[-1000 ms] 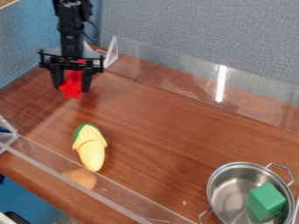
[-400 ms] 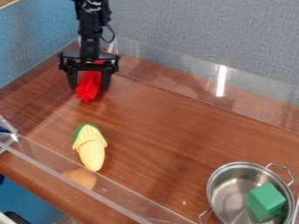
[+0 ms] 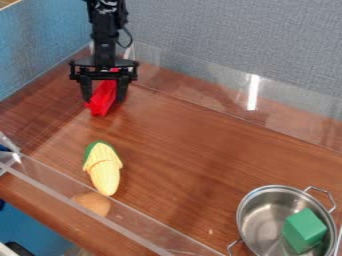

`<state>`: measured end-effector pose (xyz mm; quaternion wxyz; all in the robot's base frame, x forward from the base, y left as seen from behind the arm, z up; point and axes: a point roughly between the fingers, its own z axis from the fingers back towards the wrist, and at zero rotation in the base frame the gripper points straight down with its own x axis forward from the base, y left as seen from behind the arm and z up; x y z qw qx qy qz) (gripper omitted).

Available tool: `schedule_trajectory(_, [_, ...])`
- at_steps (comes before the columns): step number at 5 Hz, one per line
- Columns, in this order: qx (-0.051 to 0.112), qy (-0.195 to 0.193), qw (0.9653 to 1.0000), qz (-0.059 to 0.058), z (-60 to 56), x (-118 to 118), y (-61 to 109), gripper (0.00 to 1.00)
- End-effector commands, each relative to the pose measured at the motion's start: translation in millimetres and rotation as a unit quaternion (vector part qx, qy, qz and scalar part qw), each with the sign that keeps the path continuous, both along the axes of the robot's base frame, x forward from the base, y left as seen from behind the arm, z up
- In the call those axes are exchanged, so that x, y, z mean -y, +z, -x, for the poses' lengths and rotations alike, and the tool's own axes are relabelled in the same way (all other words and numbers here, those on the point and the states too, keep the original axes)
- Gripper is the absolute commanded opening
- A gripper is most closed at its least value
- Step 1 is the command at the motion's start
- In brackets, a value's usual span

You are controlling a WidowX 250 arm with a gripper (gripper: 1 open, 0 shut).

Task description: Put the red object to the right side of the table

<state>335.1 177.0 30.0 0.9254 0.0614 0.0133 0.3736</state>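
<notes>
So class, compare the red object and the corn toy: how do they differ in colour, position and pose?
The red object is plain bright red; the corn toy is yellow with a green husk end. The red object sits at the table's far edge between the gripper's jaws; the corn toy lies free near the front wall. The red object is tilted; the corn toy lies flat. Both are elongated toys.

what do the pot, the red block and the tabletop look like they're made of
Pot: likely polished steel, silvery and reflective.
Red block: probably plastic, uniform bright red, faint sheen.
Tabletop: wood or wood-look laminate, reddish-brown grain with glossy reflections; hard to say which.
</notes>
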Motion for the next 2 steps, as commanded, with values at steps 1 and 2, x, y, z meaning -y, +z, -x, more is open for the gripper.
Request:
schedule_trajectory(1, [0.026, -0.015, 0.9995, -0.006, -5.1, -1.0, 24.8, 1.0])
schedule_trajectory(2, [0.027, -0.033, 0.9991, -0.005, -8.9, 4.2, 28.5, 0.0])
